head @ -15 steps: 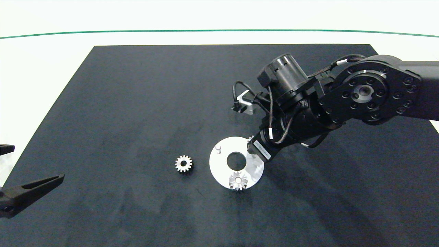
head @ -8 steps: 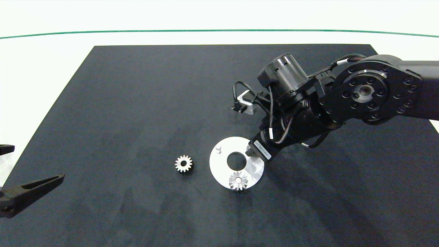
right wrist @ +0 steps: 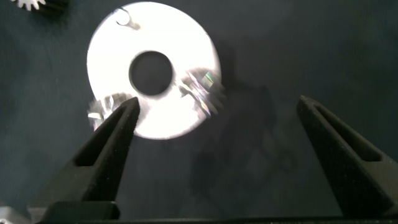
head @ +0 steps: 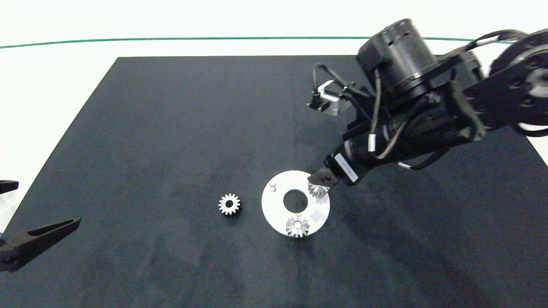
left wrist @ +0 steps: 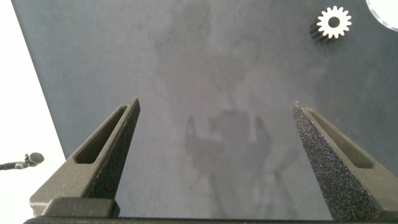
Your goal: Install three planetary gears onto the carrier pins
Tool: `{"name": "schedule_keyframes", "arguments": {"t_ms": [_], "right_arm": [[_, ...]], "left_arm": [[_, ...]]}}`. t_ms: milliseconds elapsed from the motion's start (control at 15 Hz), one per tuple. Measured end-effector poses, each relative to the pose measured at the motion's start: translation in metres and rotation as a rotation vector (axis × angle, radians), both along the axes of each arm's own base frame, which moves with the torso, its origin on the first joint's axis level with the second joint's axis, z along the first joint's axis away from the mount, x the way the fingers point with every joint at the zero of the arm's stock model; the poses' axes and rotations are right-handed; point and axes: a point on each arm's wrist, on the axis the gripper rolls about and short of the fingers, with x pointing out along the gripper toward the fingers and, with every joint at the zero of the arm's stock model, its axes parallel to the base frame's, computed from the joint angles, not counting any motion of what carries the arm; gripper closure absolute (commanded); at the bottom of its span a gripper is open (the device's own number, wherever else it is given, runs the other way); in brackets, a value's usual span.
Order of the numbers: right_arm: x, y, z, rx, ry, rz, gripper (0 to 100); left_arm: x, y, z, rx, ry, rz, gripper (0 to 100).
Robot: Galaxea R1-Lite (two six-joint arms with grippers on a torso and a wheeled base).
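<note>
Sitting below the spread right fingers (right wrist: pixel 106 137), gear (right wrist: pixel 202 93) on disc (right wrist: pixel 155 37).

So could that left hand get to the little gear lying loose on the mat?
Probably yes: the left hand is open, and only bare mat lies between it and the loose gear; the right hand is over the disc.

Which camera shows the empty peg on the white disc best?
The head view: the bare pin stands clear on the disc. The right wrist view shows it small near the disc's edge. The left wrist view misses it.
</note>
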Motion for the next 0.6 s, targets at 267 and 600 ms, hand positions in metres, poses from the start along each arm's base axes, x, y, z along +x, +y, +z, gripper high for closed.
{"name": "schedule_keyframes", "arguments": {"t_ms": [267, 600], "right_arm": [[-0.026, -0.079, -0.012, 0.005, 0.055, -0.189, 0], [-0.047, -0.131, -0.050, 0.094, -0.047, -0.331, 0]], "left_arm": [[0.007, -0.001, -0.006, 0.004, 0.039, -0.006, 0], [0.013, -0.002, -0.011, 0.007, 0.071, -0.006, 0]]}}
